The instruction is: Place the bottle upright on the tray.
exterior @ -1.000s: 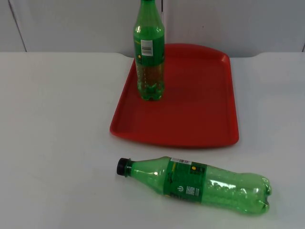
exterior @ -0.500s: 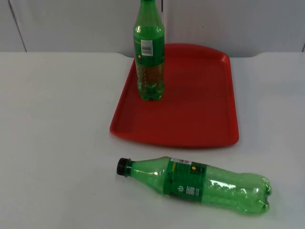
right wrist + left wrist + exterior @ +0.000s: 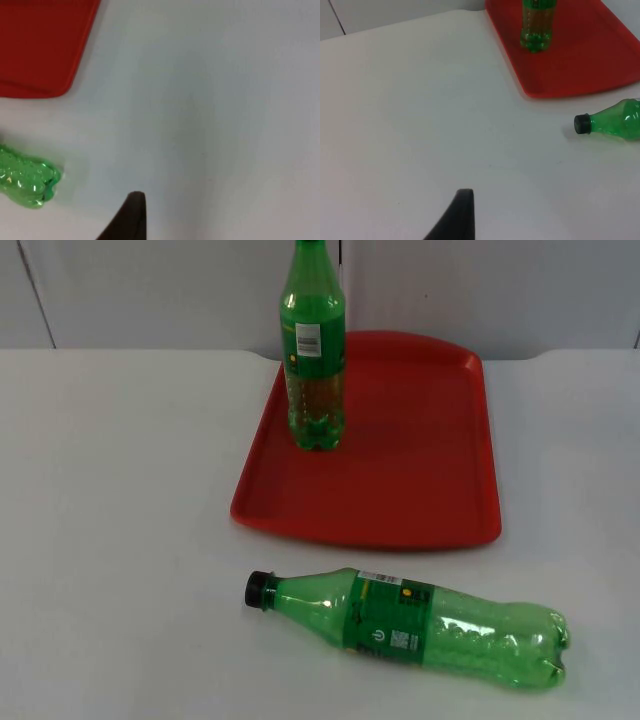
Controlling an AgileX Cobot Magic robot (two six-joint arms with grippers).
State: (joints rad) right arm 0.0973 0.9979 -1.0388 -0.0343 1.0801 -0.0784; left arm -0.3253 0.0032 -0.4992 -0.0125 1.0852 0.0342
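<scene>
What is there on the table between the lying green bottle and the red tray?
Nothing: in the top view a bare strip of white table separates the lying bottle from the tray. They do not touch.

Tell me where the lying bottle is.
In the top view the lying bottle rests on its side on the white table, just in front of the red tray, cap pointing left.

A plain robot test bench, the sort found in a lab rather than a home. A bare white surface (image 3: 120, 490) ends at a grey partition wall (image 3: 480, 290) with thin vertical panel seams. The only props are a red plastic tray (image 3: 400, 470) and two green plastic bottles, one standing (image 3: 314, 350), one lying (image 3: 420, 628).
</scene>
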